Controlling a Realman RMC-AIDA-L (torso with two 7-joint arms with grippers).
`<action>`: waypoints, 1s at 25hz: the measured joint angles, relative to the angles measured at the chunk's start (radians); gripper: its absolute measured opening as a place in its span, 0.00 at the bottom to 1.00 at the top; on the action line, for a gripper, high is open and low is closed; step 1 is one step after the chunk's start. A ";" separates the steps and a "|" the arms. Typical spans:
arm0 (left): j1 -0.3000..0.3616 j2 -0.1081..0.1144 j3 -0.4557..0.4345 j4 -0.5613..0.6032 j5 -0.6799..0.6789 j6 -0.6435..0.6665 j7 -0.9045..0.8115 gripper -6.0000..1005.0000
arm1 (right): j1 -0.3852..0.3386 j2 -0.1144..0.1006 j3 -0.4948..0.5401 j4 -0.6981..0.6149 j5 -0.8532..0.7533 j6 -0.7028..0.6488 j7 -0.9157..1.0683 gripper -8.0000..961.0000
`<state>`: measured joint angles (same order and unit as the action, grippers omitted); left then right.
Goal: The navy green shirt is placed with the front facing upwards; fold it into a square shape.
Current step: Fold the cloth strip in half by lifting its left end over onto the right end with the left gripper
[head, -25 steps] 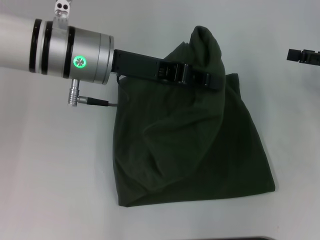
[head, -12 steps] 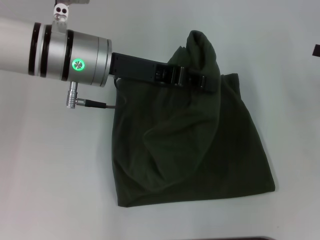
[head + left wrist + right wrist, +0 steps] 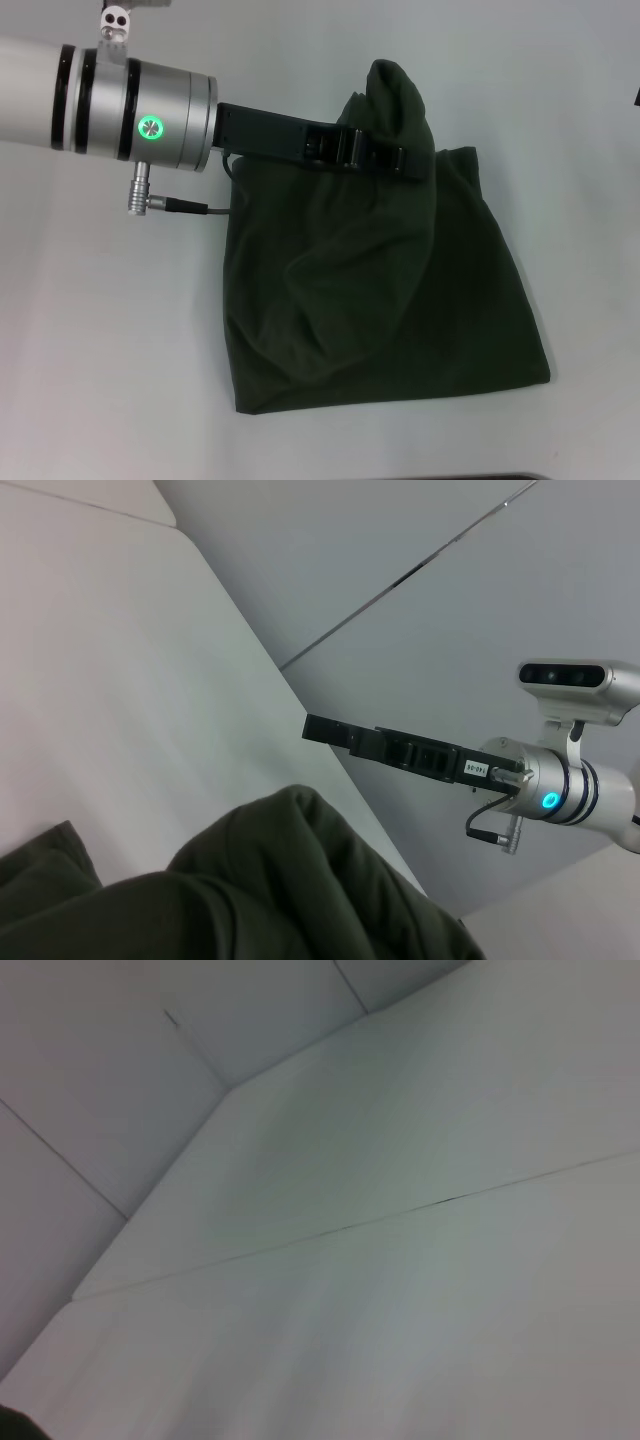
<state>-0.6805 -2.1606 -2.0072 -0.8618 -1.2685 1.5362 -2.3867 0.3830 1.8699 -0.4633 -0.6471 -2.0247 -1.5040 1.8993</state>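
Left end effector [image 3: 410, 163] reaches in from the left arm's silver wrist and is clenched on a raised fold of the navy green shirt [image 3: 390, 300], at the garment's far edge. Gathered cloth rises in a hump just past the black fingers and drapes over them, so the fingertips are partly hidden in fabric.

White table [image 3: 120, 350] lies bare on every side of the shirt: a wide stretch on the robot's left, open surface beyond the far edge, and a narrower strip along the near hem. A thin black cable [image 3: 195, 208] hangs from the wrist connector just beside the shirt's left border.

Folded to a rough four-sided shape, the shirt shows only plain green cloth (no lettering or collar is visible). Its near hem runs almost straight from left to right, tilting slightly, and its right side slants outward toward the near right corner. It is a little longer near-to-far than across, with the lifted peak pointing away from the robot.

Right end effector [image 3: 330, 730] shows in the left wrist view, held in the air well apart from the shirt; whether it is released or clenched cannot be told.
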 joint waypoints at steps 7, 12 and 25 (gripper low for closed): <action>0.001 -0.001 -0.001 -0.006 0.000 -0.001 -0.005 0.07 | 0.004 0.000 0.000 -0.002 0.000 -0.006 0.001 0.95; -0.006 -0.001 -0.001 -0.002 0.000 -0.001 -0.004 0.07 | 0.004 0.000 -0.001 -0.002 0.000 -0.007 0.001 0.95; 0.000 -0.002 -0.002 0.016 -0.010 -0.008 0.019 0.20 | 0.005 0.005 -0.002 -0.002 0.000 -0.007 -0.001 0.95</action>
<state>-0.6809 -2.1628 -2.0096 -0.8456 -1.2780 1.5286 -2.3679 0.3878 1.8746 -0.4653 -0.6489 -2.0248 -1.5110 1.8987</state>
